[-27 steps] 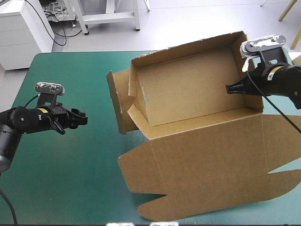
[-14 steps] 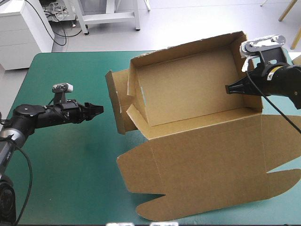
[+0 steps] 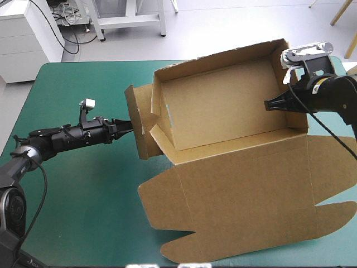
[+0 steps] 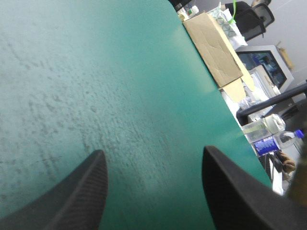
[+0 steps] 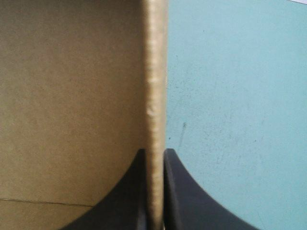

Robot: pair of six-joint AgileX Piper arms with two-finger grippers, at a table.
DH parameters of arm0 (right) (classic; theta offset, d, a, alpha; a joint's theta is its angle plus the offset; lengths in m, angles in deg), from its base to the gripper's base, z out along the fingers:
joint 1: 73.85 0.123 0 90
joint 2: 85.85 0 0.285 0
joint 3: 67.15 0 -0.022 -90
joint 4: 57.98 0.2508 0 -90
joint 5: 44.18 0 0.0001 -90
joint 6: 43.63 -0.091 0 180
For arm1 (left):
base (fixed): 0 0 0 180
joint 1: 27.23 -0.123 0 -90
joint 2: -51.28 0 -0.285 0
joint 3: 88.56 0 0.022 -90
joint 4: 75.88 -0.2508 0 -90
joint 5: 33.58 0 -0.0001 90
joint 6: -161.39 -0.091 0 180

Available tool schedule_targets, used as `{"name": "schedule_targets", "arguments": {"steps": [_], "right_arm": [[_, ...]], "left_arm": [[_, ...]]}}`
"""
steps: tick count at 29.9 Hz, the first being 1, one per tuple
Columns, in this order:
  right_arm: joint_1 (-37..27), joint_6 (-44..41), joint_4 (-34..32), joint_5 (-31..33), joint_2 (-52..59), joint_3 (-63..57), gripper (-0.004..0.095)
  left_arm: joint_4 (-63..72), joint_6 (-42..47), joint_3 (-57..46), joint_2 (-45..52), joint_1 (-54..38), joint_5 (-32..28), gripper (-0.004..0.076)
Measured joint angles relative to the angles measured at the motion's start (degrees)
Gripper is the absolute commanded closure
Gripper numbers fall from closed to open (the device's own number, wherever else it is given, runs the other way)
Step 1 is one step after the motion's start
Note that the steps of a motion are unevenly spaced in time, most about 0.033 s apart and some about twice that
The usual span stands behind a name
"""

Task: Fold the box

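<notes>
brown box (image 3: pixel 223 120) is laid on the teal-green cover (image 3: pixel 83 195), with bare cover seen wide on the box's left. the box's far half is raised into an open tray and the lid panel is left flat on its near side. the box's right wall is pinched between the right gripper (image 3: pixel 268 105) fingers, all but closed on the board. the left gripper (image 3: pixel 129 127) is held spread, tips at the box's swung-out left end flap (image 3: pixel 139 144); contact cannot be told. spare board (image 4: pixel 213 48) is seen past the cover's edge.
</notes>
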Motion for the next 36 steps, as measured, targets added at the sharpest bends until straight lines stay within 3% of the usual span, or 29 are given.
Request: {"name": "schedule_targets", "arguments": {"steps": [9, 36], "right_arm": [[0.0, 0.0, 0.0, -0.9, -5.3, 0.0, 0.0929], [0.0, 0.0, 0.5, -3.9, -12.6, 0.0, 0.0929]], "left_arm": [[0.2, -0.6, 0.0, 0.0, 4.6, 1.1, 0.0302], [5.8, 1.7, 0.0, 8.7, 5.4, 1.3, 0.0302]]}}
